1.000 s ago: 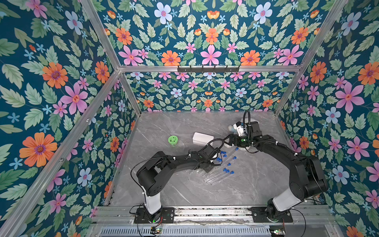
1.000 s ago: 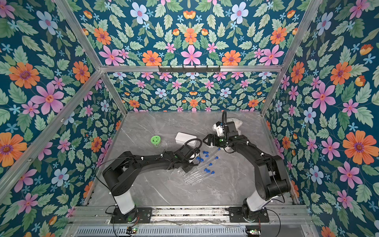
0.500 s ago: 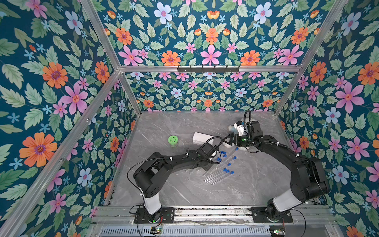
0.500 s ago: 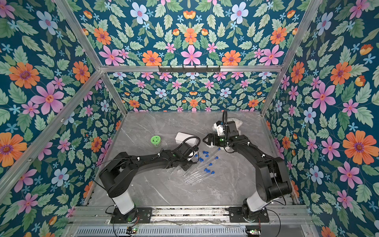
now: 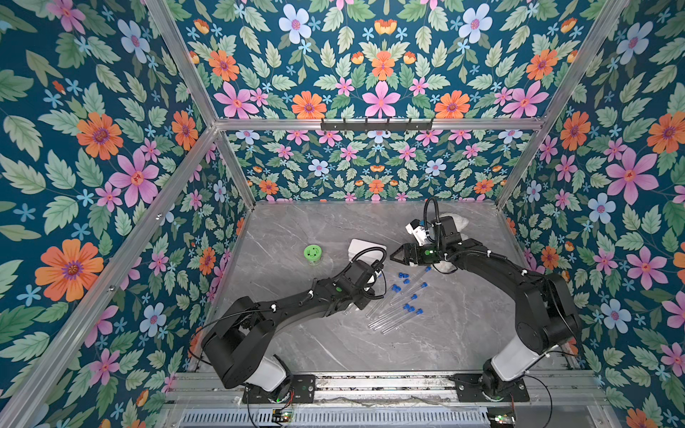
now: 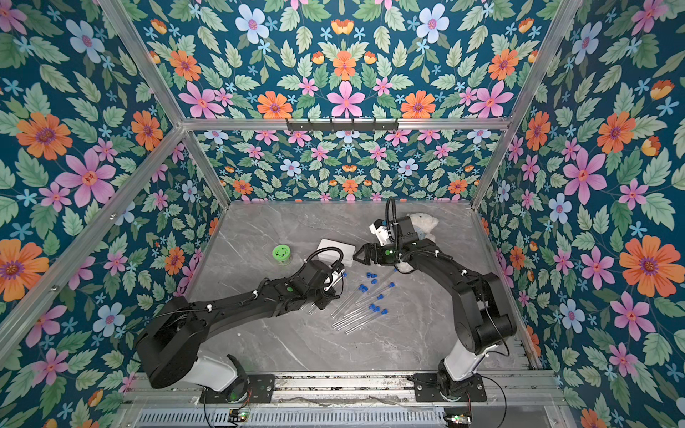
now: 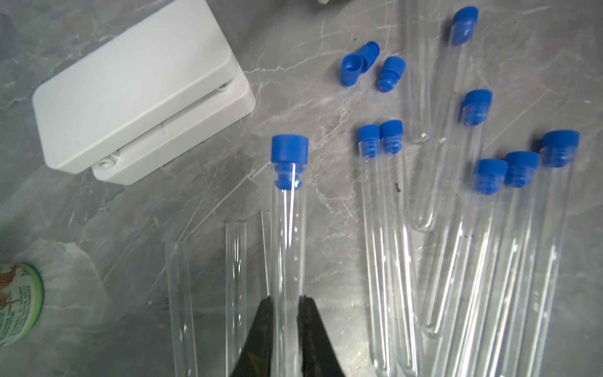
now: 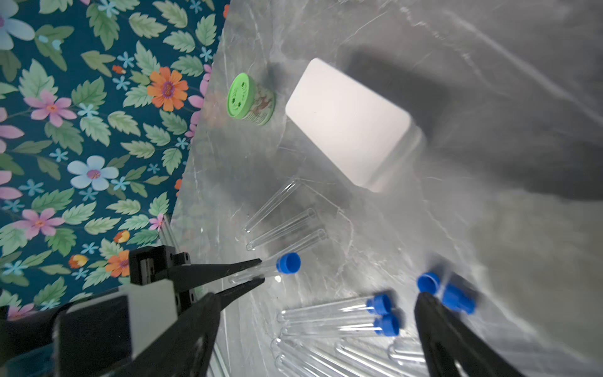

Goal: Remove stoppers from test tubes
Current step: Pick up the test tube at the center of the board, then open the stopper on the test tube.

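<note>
The grey marbled counter (image 5: 333, 229) carries everything, and the job looks roughly a quarter done. The white box (image 7: 130, 85) sits shut ahead of the left tool and off to one side, apart from the tubes. It seems to play no part. The green-lidded jar (image 8: 241, 94) stands beyond the box as seen from the right tool, well away from the work.

The left tool (image 7: 286, 303) is clamped on the lower body of the held tube (image 7: 288, 248), which points straight out past its tips and seems lifted clear of the counter. The right tool (image 5: 393, 258) has its jaws wide apart and holds nothing. It faces the left tool, with the plugged end of the held tube ahead of it and not yet touched.

Three open tubes (image 7: 235, 277) lie just beside the left tool with bare mouths, so these are finished. On the left tool's other side, between the two tools, lies a fan of seven stoppered tubes (image 7: 385, 244). One more tube's mouth is cut off in the wrist view.

The stopper (image 7: 289, 153) of the held tube is seated in its mouth. Three loose stoppers (image 7: 359, 63) lie on the counter ahead of the left tool, near the box, matching the three open tubes.

The step in hand appears to be pulling this fourth stopper. At least seven more would follow it.
</note>
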`<action>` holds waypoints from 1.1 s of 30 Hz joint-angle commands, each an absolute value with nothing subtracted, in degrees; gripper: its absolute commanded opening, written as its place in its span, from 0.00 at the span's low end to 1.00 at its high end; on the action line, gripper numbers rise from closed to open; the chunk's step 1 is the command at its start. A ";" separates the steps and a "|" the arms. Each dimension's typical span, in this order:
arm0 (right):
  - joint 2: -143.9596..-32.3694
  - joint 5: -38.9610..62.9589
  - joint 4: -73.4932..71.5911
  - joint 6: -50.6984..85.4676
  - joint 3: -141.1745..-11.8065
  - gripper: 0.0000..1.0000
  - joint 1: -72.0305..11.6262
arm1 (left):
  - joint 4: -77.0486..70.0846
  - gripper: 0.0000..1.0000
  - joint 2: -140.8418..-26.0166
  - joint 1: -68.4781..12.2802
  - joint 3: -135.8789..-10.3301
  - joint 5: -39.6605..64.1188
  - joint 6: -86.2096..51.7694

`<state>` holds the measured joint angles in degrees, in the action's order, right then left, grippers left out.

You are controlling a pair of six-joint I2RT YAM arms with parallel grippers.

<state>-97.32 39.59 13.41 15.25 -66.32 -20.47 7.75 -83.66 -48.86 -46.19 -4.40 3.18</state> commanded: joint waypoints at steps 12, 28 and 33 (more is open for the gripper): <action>-101.30 54.51 11.99 15.20 -67.32 0.75 -22.41 | 1.14 0.00 -77.75 -48.73 -41.65 -5.99 5.19; -102.38 58.45 8.10 17.69 -66.89 0.59 -23.38 | -0.52 0.00 -75.86 -48.87 -40.43 -2.70 6.24; -102.91 59.41 7.10 18.36 -66.86 0.55 -23.63 | -0.61 0.00 -75.73 -48.96 -40.37 -2.19 6.42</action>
